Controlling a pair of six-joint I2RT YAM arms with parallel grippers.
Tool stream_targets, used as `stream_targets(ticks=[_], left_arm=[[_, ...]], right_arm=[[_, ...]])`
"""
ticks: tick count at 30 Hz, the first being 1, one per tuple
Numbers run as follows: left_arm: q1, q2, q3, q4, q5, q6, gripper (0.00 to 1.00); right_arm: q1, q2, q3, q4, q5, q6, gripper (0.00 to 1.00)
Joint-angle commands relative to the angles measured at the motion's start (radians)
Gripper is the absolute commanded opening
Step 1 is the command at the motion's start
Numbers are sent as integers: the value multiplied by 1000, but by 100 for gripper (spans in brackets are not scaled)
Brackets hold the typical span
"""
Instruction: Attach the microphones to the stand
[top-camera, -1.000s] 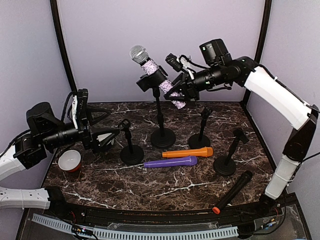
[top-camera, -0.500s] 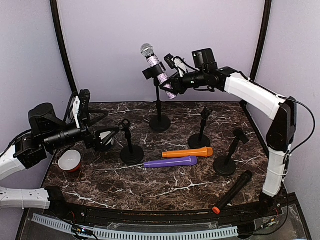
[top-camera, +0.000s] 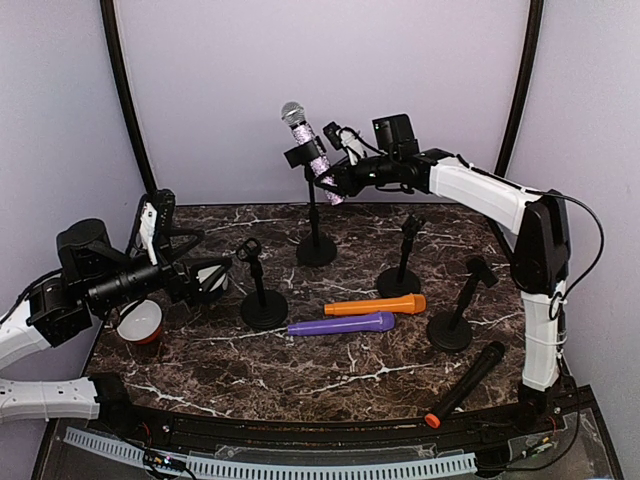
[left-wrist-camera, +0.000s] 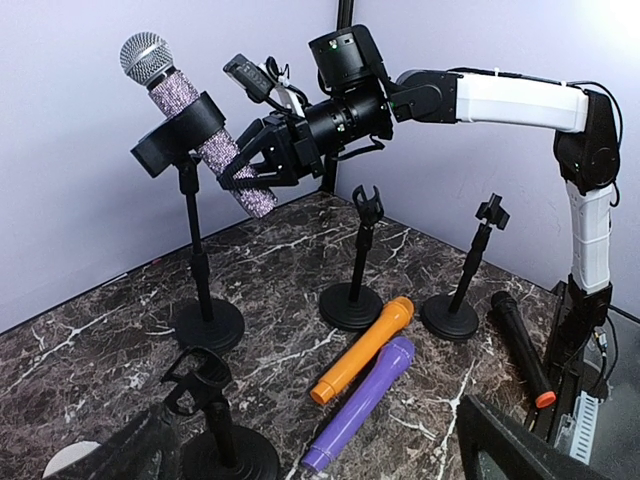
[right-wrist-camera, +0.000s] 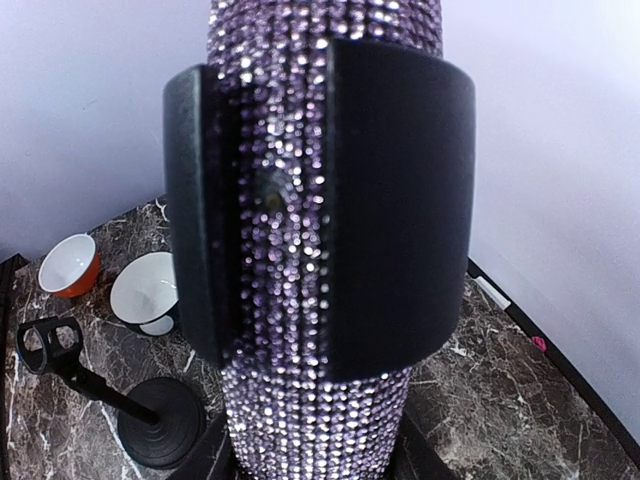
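While the glittery lilac microphone with silver mesh head (top-camera: 300, 133) sits tilted in the tall black stand (top-camera: 316, 240), right tool (top-camera: 332, 186) clamped on its lower handle, left tool (top-camera: 185, 252) spread wide and empty, all-orange microphone (top-camera: 375, 305) and all-purple microphone (top-camera: 340, 325) flat on the marble tabletop (top-camera: 250, 370)

Bench (top-camera: 300, 375): dark brown marble-pattern top with white veining.
Bowl (top-camera: 140, 320): red outside, white inside, upright, at the left edge of the bench.
Second bowl (right-wrist-camera: 150, 290): white inside, upright, close by the first, a little to its right and farther back.
Walls (top-camera: 220, 80): plain pale lilac, on the left, far and right sides.
Black upright, far left corner (top-camera: 125, 100); its twin, far right corner (top-camera: 522, 80).
White ribbed cable track (top-camera: 300, 466): runs along the near edge.
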Motion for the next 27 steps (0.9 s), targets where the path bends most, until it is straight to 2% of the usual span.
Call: stream_targets(ticks=[1, 2, 3, 5, 7, 11, 17, 21, 27], left_arm=[[-3, -28, -22, 28, -16, -17, 99], [-4, -29, -23, 25, -25, -17, 99], [-3, -31, -25, 22, -37, -17, 99], [-3, -31, -30, 18, -60, -22, 99], [-3, -26, -34, 15, -85, -23, 99], [-3, -8, -39, 12, -101, -16, 99], [-3, 25, -28, 14, -102, -35, 97], [-6, 114, 33, -25, -56, -73, 99], [-12, 359, 219, -118, 71, -102, 99]], right_arm=[[-7, -32, 6, 192, -23, 0, 0], [-8, -34, 9, 183, -19, 17, 15], [-10, -42, 12, 173, -20, 23, 35], [-11, -62, 5, 160, -19, 27, 48], [-13, -86, -8, 150, -13, 26, 54], [-16, -134, -43, 125, 6, 29, 61], [-18, -229, -89, -10, 13, 9, 65], [-23, -383, -239, -58, 15, -8, 67], [-26, -619, -484, -152, -68, -87, 70]])
